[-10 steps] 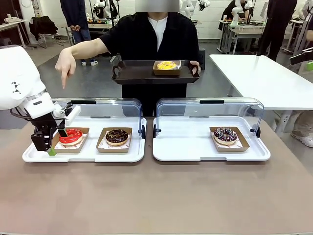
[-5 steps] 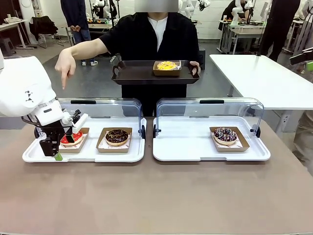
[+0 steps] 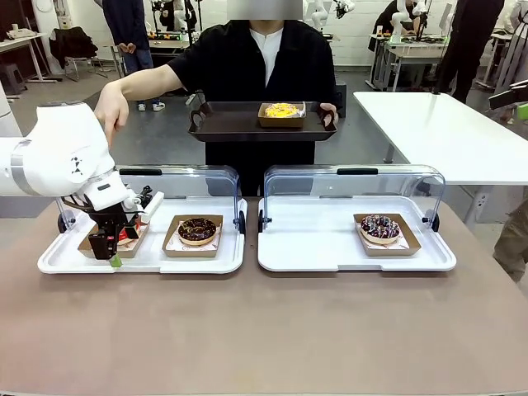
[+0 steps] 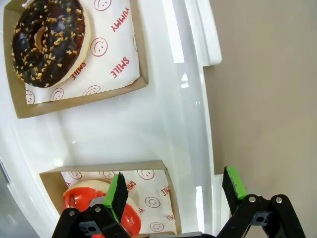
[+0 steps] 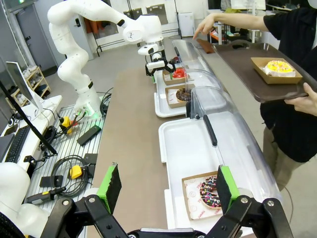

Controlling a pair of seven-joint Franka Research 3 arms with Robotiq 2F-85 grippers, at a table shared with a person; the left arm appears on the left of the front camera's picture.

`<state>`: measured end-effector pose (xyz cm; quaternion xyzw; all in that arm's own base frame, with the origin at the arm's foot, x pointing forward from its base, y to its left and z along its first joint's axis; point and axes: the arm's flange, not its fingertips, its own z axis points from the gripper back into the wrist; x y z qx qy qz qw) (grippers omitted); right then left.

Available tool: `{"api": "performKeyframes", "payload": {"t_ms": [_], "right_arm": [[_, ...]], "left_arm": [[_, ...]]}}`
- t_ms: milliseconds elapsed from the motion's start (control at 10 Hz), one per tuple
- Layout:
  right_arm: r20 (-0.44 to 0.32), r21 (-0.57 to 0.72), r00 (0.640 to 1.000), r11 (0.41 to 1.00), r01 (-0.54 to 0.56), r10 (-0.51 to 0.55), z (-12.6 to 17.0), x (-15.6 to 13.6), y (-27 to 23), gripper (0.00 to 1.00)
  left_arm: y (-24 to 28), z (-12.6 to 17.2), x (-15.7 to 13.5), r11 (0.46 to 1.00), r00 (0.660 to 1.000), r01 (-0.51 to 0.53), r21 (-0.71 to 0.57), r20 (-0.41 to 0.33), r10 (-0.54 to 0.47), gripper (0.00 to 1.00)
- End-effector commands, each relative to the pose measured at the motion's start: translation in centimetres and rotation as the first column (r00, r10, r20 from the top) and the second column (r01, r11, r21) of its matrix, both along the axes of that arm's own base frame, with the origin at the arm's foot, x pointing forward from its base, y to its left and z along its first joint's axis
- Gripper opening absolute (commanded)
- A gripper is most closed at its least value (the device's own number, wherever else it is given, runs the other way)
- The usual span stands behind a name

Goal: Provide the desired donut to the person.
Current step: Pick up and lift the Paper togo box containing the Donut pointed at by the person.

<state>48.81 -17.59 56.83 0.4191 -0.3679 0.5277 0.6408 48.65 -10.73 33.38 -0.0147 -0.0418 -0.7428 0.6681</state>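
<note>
left gripper (image 4: pixel 174 187): jaws apart and holding nothing, low over the left end of the left white plastic tray (image 3: pixel 190 262). one green pad lies above the red-glazed ring donut (image 4: pixel 74 201). the other pad hangs past the tray's rim, above the matt brown table top (image 4: pixel 267 89). whether either pad touches anything cannot be told.

the red donut sits in a shallow brown cardboard boat (image 4: pixel 99 167) lined with white paper printed with red smiley faces. in the front view the white arm's wrist hides most of it. just beside it on the same tray is a chocolate-glazed ring donut with nut crumbs (image 4: pixel 47 42), in a boat of its own.

the right white plastic tray (image 3: pixel 330 247) carries a dark donut with coloured sprinkles (image 3: pixel 379 227). behind each tray a clear domed lid (image 3: pixel 177 177) with a black handle stands raised, between the donuts and the person (image 3: pixel 247 58).

the person, in a black jacket, holds a dark brown rectangular tray (image 3: pixel 231 124) by one end. it bears a yellow-topped donut (image 3: pixel 282 109) in a cardboard boat. the person's other hand (image 3: pixel 111 103) reaches out above the far side of the left tray, partly behind the robot arm.

right gripper (image 5: pixel 168 187): jaws apart and empty, above the table near the end of the right tray, well apart from the red donut.
</note>
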Motion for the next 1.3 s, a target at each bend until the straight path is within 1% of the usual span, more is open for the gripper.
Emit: {"api": "performKeyframes", "payload": {"t_ms": [0,300,400,500,600,700,800,900,1000,1100,1200], "right_arm": [[-0.002,0.003,1.0,1.0,-0.002,0.002,-0.16,-0.03,0.02,1.0],[-0.002,0.003,1.0,1.0,-0.002,0.002,-0.16,-0.03,0.02,1.0],[-0.002,0.003,1.0,1.0,-0.002,0.002,-0.16,-0.03,0.02,1.0],[-0.002,0.003,1.0,1.0,-0.002,0.002,-0.16,-0.03,0.02,1.0],[-0.002,0.003,1.0,1.0,-0.002,0.002,-0.16,-0.03,0.02,1.0],[-0.002,0.003,1.0,1.0,-0.002,0.002,-0.16,-0.03,0.02,1.0],[-0.002,0.003,1.0,1.0,-0.002,0.002,-0.16,-0.03,0.02,1.0],[-0.002,0.003,1.0,1.0,-0.002,0.002,-0.16,-0.03,0.02,1.0],[-0.002,0.003,1.0,1.0,-0.002,0.002,-0.16,-0.03,0.02,1.0],[-0.002,0.003,1.0,1.0,-0.002,0.002,-0.16,-0.03,0.02,1.0],[-0.002,0.003,1.0,1.0,-0.002,0.002,-0.16,-0.03,0.02,1.0]], "left_arm": [[0.04,-0.08,0.58,0.999,1.0,-0.015,0.035,0.005,0.014,1.0],[-0.08,0.01,0.73,0.999,1.0,-0.02,0.043,0.021,0.019,1.0],[-0.05,-0.08,0.73,0.999,0.999,-0.019,0.042,0.035,0.017,0.89],[-0.04,-0.07,0.8,0.999,0.999,-0.017,0.045,0.04,0.016,0.82],[0.0,-0.08,0.78,0.999,0.999,-0.015,0.049,0.04,0.013,0.71],[0.01,-0.13,0.76,0.999,0.999,-0.014,0.051,0.039,0.012,0.64],[0.03,-0.16,0.75,0.998,0.999,-0.013,0.054,0.039,0.011,0.53],[0.03,-0.21,0.75,0.998,0.999,-0.011,0.055,0.036,0.009,0.46],[0.02,-0.31,0.69,0.998,0.999,-0.008,0.058,0.034,0.006,0.35],[0.04,-0.45,0.68,0.998,1.0,-0.005,0.061,0.026,0.003,0.28],[0.05,-0.53,0.71,0.998,1.0,-0.002,0.063,0.022,0.001,0.17]]}}
